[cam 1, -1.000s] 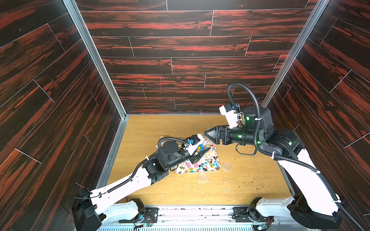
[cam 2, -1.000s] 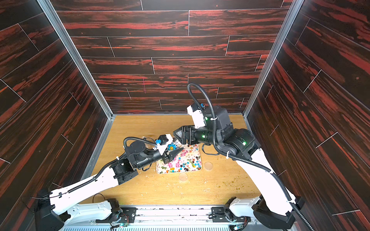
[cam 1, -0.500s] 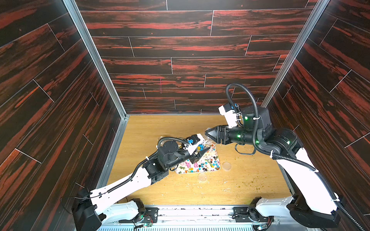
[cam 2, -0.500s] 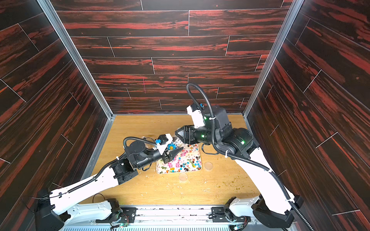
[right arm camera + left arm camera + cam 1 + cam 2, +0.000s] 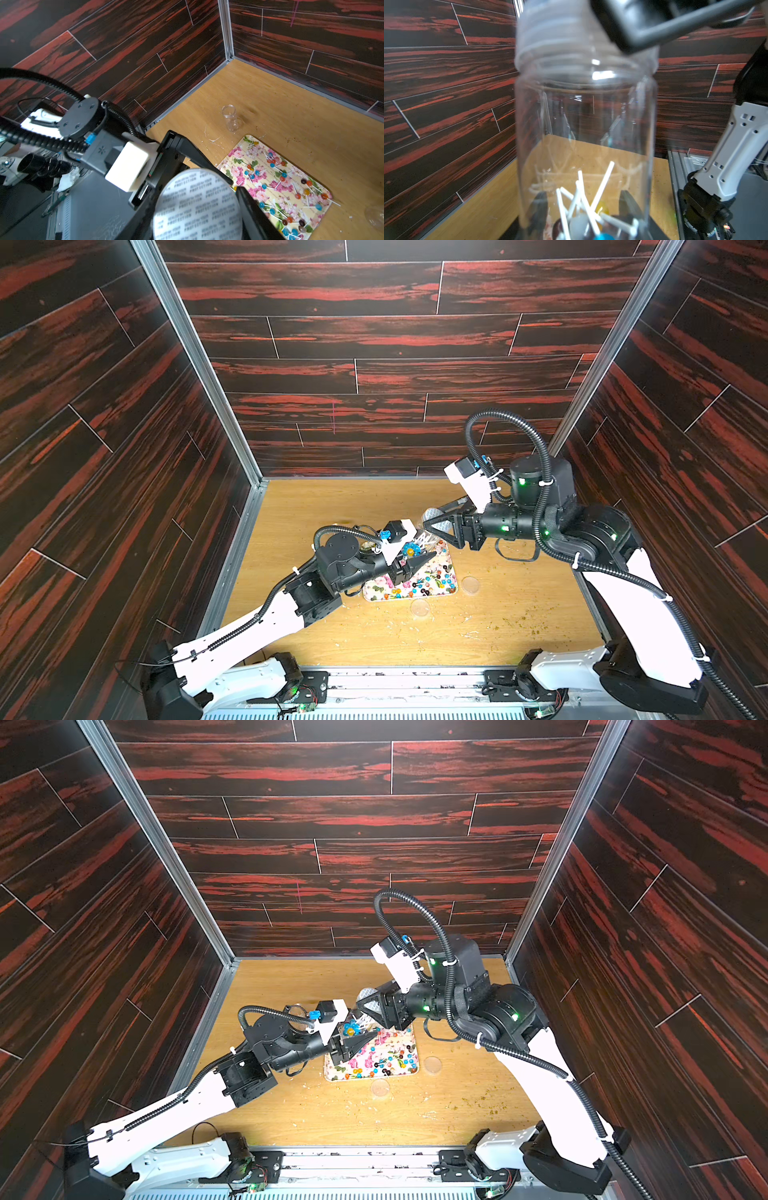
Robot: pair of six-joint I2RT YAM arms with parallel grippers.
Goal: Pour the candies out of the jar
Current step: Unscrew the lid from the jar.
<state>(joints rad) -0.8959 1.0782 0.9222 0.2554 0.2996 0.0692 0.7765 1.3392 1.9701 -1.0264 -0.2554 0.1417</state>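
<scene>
My left gripper point(image 5: 583, 203) is shut on the lower part of a clear jar point(image 5: 585, 124), which it holds above the flowered tray point(image 5: 376, 589). A few candies point(image 5: 602, 207) on white sticks lie in the jar's bottom. Both top views show the jar point(image 5: 411, 549) point(image 5: 353, 1029) between the arms. My right gripper point(image 5: 197, 199) is shut on the lid point(image 5: 197, 207), a round cap with a printed grey liner. The ribbed clear lid point(image 5: 560, 31) sits at the jar's mouth; whether it is off the threads I cannot tell. Many candies point(image 5: 284, 178) lie spread on the tray.
An empty clear jar point(image 5: 230, 118) stands on the wooden table behind the tray. Two loose clear lids point(image 5: 469, 585) point(image 5: 419, 608) lie just right of and in front of the tray. Crumbs point(image 5: 519, 626) are scattered at the front right. Walls close in on three sides.
The right gripper's jaws have narrowed onto the lid and shifted slightly left. The left arm and the jar have moved a little.
</scene>
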